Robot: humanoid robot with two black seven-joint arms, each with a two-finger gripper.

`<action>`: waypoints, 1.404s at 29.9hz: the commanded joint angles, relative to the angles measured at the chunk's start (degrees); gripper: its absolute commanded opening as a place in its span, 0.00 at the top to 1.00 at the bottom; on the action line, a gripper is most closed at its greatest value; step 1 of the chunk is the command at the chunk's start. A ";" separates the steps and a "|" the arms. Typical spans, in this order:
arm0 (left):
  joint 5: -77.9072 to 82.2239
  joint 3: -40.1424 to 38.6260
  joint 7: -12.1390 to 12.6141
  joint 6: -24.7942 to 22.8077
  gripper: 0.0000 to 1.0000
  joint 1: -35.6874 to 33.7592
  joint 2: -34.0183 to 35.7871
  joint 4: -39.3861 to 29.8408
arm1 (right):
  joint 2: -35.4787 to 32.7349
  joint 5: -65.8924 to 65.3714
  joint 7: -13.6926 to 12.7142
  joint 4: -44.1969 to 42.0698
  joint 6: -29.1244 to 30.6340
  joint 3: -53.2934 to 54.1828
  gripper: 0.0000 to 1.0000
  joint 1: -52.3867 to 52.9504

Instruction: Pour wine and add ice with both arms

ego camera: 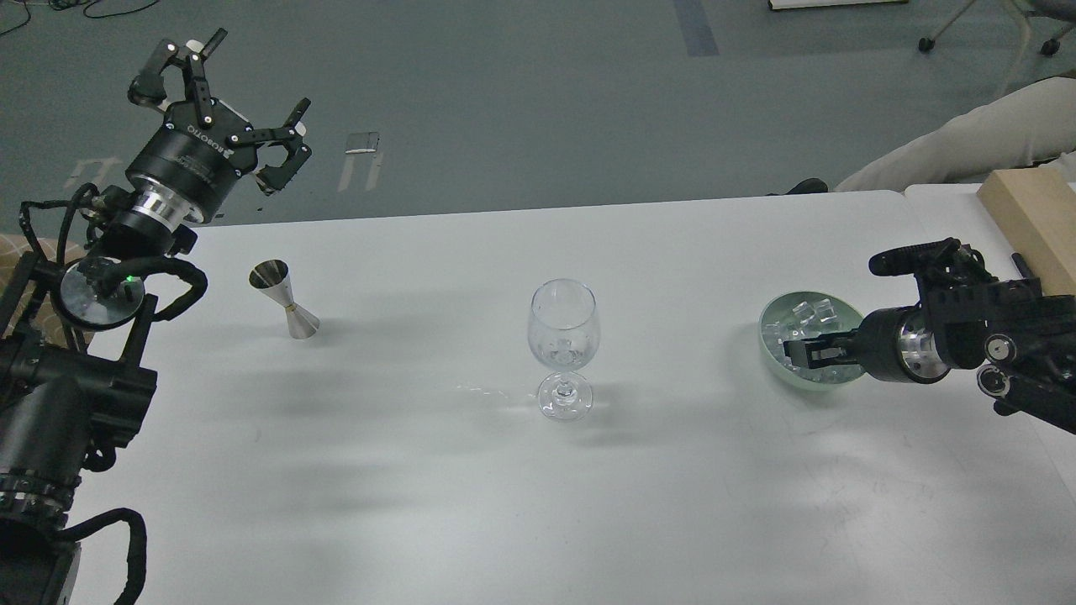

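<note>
A clear stemmed wine glass [563, 336] stands upright at the middle of the white table, with nothing in its bowl. A pale green bowl [767, 336] at the right holds a heap of clear ice cubes [811, 313]. My right gripper [796, 353] reaches in from the right, low over the bowl among the ice; its fingers are dark and close together, so what they hold is unclear. My left gripper [223, 92] is raised at the far left, fingers spread open and empty. A steel jigger [286, 301] stands below it.
A wooden block [1030, 214] lies at the table's far right edge. A small wet streak [487, 393] lies left of the glass foot. The table's back edge runs behind the glass, with grey floor beyond.
</note>
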 commanded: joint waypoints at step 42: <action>0.01 -0.26 0.01 0.00 0.02 0.02 -0.02 0.00 | -5.47 0.88 3.57 6.51 5.57 0.71 1.00 11.58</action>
